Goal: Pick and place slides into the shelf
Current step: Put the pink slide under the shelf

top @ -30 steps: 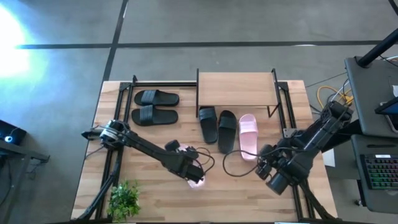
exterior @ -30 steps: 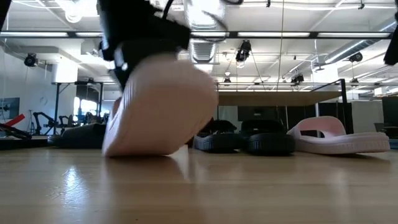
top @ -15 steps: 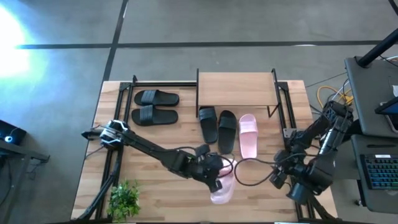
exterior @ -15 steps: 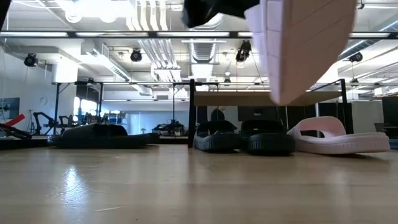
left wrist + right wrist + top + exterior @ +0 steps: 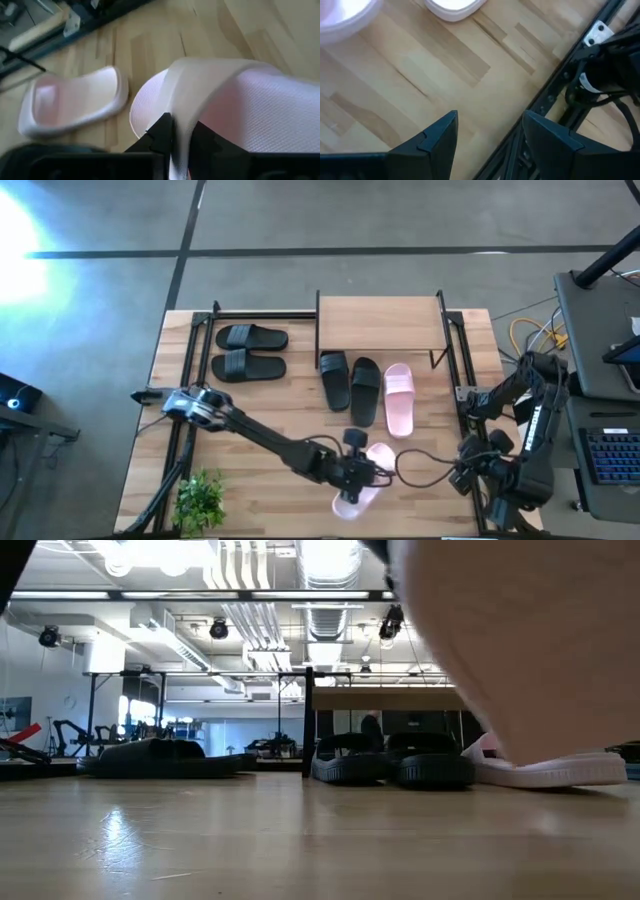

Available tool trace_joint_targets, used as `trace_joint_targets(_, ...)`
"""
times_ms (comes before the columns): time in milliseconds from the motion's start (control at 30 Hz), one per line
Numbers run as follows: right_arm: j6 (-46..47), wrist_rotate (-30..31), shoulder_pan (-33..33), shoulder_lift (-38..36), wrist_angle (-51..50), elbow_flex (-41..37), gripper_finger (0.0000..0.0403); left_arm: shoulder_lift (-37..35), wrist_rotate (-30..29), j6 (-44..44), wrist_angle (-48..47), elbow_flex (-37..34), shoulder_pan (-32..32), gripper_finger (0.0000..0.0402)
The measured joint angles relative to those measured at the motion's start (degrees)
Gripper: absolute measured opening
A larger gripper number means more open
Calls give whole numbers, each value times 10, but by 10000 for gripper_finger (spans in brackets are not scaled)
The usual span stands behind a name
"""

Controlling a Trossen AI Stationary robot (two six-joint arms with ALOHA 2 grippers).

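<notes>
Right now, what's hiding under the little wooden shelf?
Two black slides and one pink slide lie at the front of the shelf. The plank top covers anything deeper inside.

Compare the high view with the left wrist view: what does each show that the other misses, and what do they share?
Only the high view shows the shelf, the four black slides, and the right gripper waiting open by the table's right edge.

Only the left wrist view shows the grip itself: the left gripper pinching the strap of the pink slide between its fingers.

Both show that held pink slide and the second pink slide lying on the wooden table.
</notes>
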Motion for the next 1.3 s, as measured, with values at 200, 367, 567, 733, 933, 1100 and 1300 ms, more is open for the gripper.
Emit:
trace_joint_targets(200,2,-5,2,3,1,8,215,59,-2,24,2,80,9,30)
trace_joint_targets(367,0,-4,2,3,2,8,215,82,0,19,-8,111,12,38)
trace_joint_targets(567,-7,-4,2,3,0,6,215,82,37,-84,-23,109,14,108)
trace_joint_targets(733,-6,-4,2,3,0,4,215,81,31,-164,-34,109,15,194)
trace_joint_targets(933,-4,-4,1,3,0,6,215,43,43,-200,-62,109,14,252)
trace_joint_targets(1100,-26,20,-8,3,27,21,215,-3,107,-205,-198,104,14,260)
trace_joint_targets(1300,-298,72,-65,46,160,52,215,-79,69,-237,-395,54,-17,260)
